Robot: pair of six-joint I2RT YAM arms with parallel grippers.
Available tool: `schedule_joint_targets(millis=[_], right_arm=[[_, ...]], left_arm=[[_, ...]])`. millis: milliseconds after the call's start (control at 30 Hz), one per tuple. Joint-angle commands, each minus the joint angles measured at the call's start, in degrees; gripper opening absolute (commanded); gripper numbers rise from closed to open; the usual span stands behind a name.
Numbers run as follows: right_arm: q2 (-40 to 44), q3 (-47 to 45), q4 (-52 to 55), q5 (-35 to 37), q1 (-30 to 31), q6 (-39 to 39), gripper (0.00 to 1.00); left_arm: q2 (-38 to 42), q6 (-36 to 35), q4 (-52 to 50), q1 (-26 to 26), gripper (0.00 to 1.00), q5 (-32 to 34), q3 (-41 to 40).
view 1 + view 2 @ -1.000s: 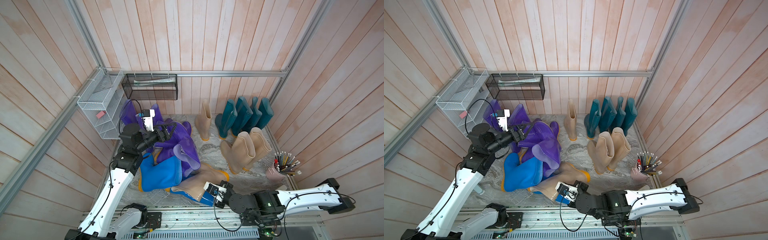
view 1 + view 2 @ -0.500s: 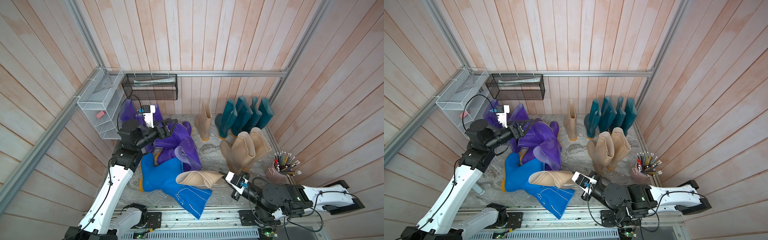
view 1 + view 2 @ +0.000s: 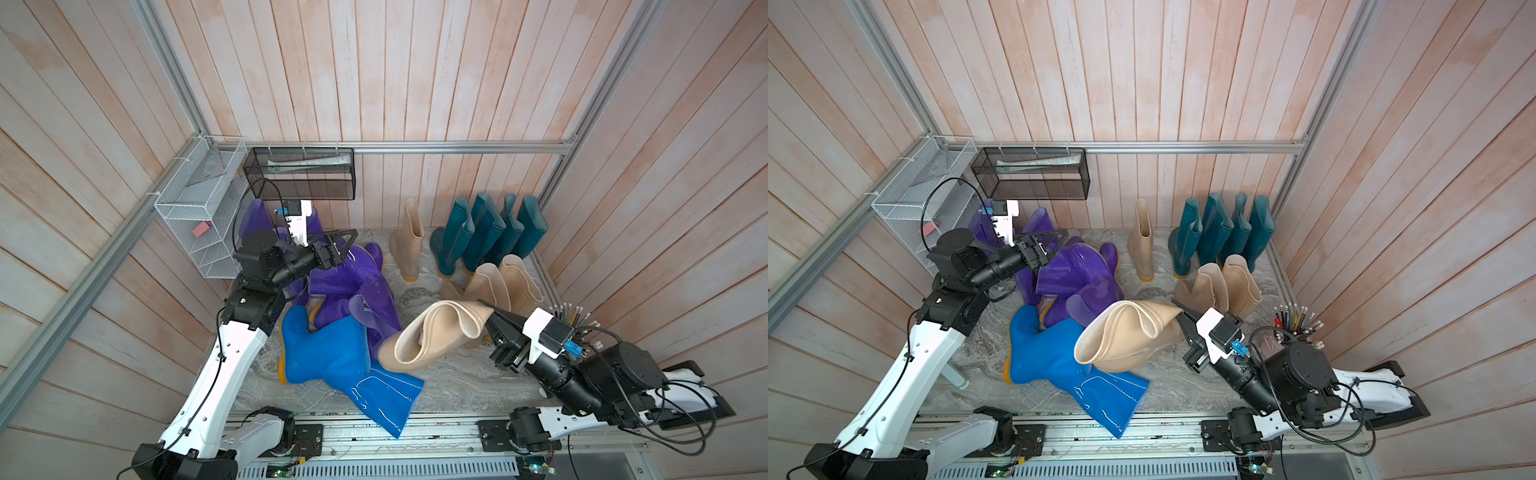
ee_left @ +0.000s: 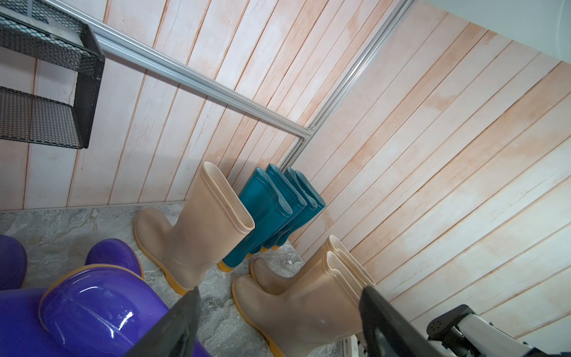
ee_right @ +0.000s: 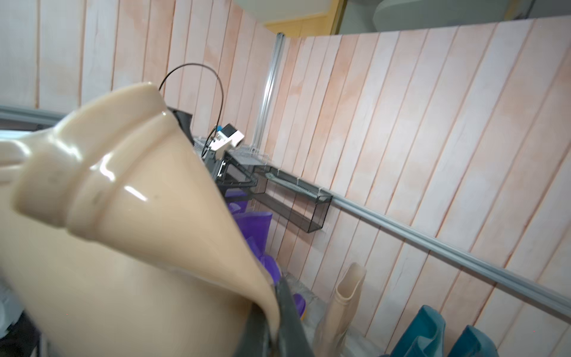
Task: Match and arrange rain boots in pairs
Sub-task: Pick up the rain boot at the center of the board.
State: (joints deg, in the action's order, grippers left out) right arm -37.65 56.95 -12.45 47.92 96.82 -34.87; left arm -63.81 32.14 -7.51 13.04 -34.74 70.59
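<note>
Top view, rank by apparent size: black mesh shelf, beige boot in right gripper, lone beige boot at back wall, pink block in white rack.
1-2. black mesh shelf and held beige boot: about alike, unranked; the boot is lifted nearer the camera.
3. lone beige boot.
4. pink block.

Pale pink plank walls (image 3: 415, 75) on three sides, with an aluminium rail (image 3: 457, 146) along the back one. Grey marbled floor (image 3: 457, 374). On the wall just behind the left gripper (image 3: 347, 245) hangs a black mesh shelf (image 3: 299, 178), with a white wire shelf (image 3: 195, 216) beside it on the side wall. Soft, even light.
</note>
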Motion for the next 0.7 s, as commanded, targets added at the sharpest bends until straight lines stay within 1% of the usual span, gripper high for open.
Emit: schedule_joint_targets(millis=[0,67,133,200,267,300,400,467,500,567,667], right_arm=[[-3.04,3.84,-23.15,2.98,-0.97,-12.15,0.00],[-5.32,6.67,-21.52,1.91,-3.66,-10.84,0.00],[-7.62,11.04,-14.91,-0.94,-9.39,-4.72,0.00],[-11.18,16.86,-4.24,-7.15,-19.30,5.91,0.00],[-15.82,22.81,5.27,-15.17,-30.99,15.19,0.00],[-18.23,25.32,8.15,-19.61,-36.60,19.40,0.00],[-23.86,31.59,11.04,-32.29,-49.71,26.76,0.00],[-27.93,36.74,13.86,-37.74,-54.84,30.14,0.00],[-29.28,38.19,14.04,-39.75,-56.03,30.71,0.00],[-31.30,39.80,13.26,-41.87,-56.83,30.84,0.00],[-33.81,43.15,15.19,-45.06,-57.37,31.57,0.00]], left_arm=[[-0.26,0.58,2.94,0.01,0.82,-3.19,1.25],[0.08,0.92,3.70,0.26,0.82,-4.23,1.03],[0.43,0.53,3.49,0.66,0.81,-4.54,0.88],[0.71,-0.17,3.06,1.34,0.81,-4.54,0.87],[0.79,-0.79,2.50,1.89,0.81,-4.45,1.04],[0.79,-1.25,2.33,2.27,0.81,-4.53,1.10],[0.62,-2.28,2.80,3.35,0.81,-4.58,1.81],[-0.10,-2.78,3.42,3.57,0.82,-4.93,2.73],[-0.47,-2.94,3.94,3.57,0.83,-5.26,3.09],[-1.09,-3.65,5.30,3.56,0.86,-5.76,3.84],[-1.80,-4.32,8.63,3.52,0.93,-6.53,4.11]])
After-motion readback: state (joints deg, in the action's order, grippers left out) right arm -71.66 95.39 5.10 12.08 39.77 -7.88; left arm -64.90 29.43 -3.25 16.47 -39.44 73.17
